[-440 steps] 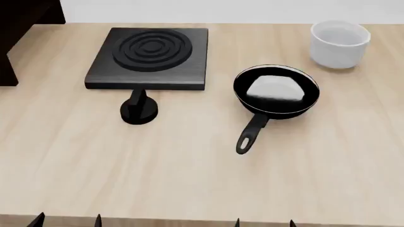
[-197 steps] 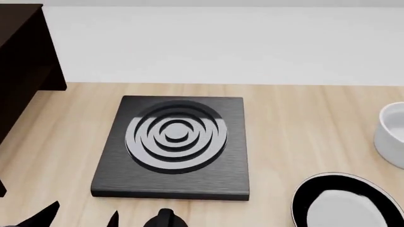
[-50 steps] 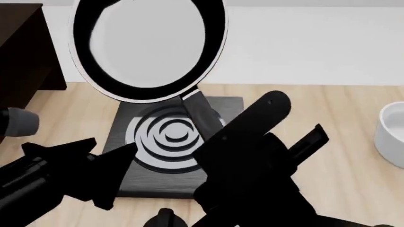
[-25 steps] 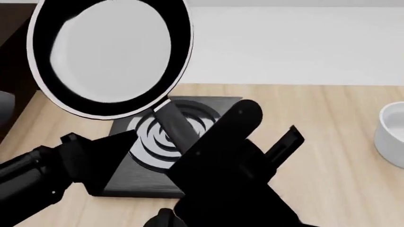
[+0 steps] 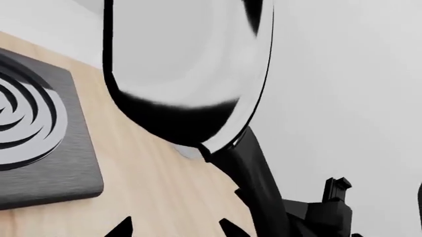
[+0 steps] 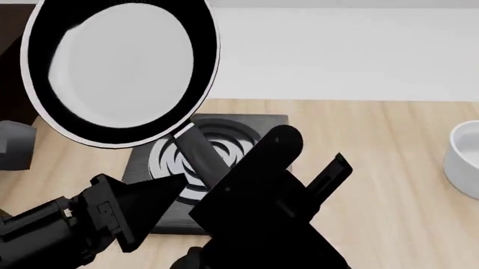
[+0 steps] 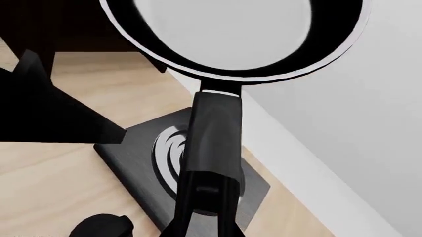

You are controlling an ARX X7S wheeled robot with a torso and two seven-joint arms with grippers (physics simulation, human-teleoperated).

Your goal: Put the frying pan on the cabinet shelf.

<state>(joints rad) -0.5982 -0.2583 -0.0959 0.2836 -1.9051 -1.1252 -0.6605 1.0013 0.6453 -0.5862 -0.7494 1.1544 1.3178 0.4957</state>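
Above the hob plate (image 6: 210, 168), the frying pan (image 6: 120, 70), its handle clamped in the right gripper (image 7: 201, 197), has drifted further toward the cabinet shelf (image 7: 79, 34), so placement nears.

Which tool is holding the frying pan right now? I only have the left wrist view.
Observer: The right tool. The right wrist view shows it clamped on the handle of the frying pan.
Operator: Where is the cabinet?
Observer: The cabinet shelf shows at the left edge of the head view, behind the raised pan. The pan is in the air, not on the cabinet.
Operator: Is anything else on the counter?
Observer: A white bowl stands at the right edge of the head view, well apart from the hob plate.
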